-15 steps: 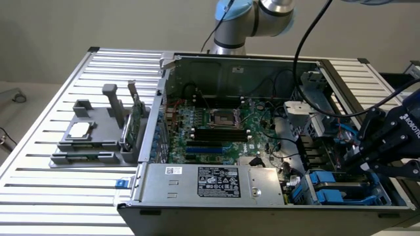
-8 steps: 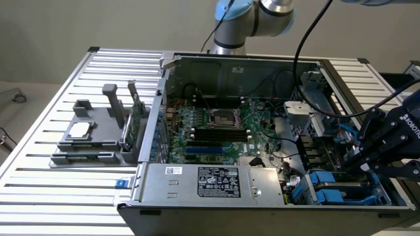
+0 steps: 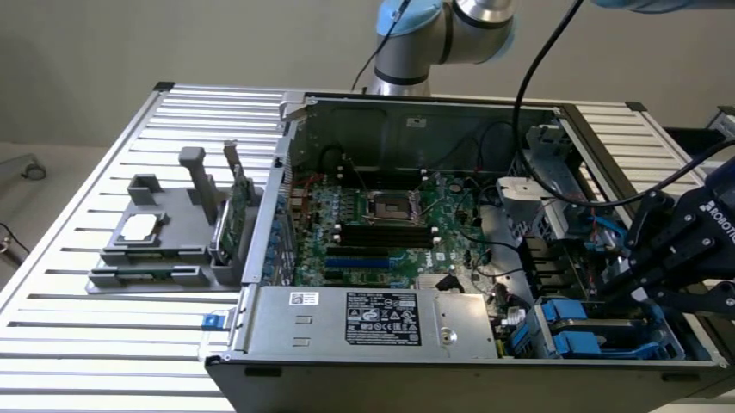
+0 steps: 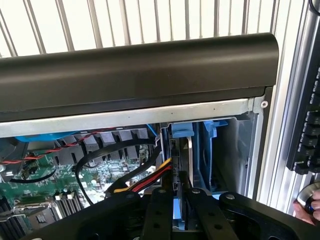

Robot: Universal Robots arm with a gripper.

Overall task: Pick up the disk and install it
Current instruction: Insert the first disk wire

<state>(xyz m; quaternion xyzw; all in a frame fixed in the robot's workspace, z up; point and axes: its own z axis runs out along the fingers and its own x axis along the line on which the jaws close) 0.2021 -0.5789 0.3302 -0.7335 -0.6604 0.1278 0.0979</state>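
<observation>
In the wrist view, the disk point(image 4: 181, 135) stands edge-on, a thin silver slab in a blue carrier. It reaches from between my fingers into the drive bay under the case's black rim point(image 4: 140, 70). My gripper point(image 4: 180, 197) is shut on the disk's near edge, with one black finger point(image 4: 160, 210) on each side. In the exterior view, the gripper point(image 3: 639, 291) hangs low over the drive bay point(image 3: 597, 331) at the case's front corner on the exterior view's right. Blue carrier plastic shows there, and the fingertips are hidden.
The open case holds the motherboard point(image 3: 379, 224), a silver power supply point(image 3: 367, 318) and red and yellow cables point(image 4: 145, 177) close beside the disk. A grey holder point(image 3: 161, 245) with a green circuit card point(image 3: 239, 215) stands on the slatted table at the exterior view's left. A hand point(image 4: 307, 205) shows beside the case.
</observation>
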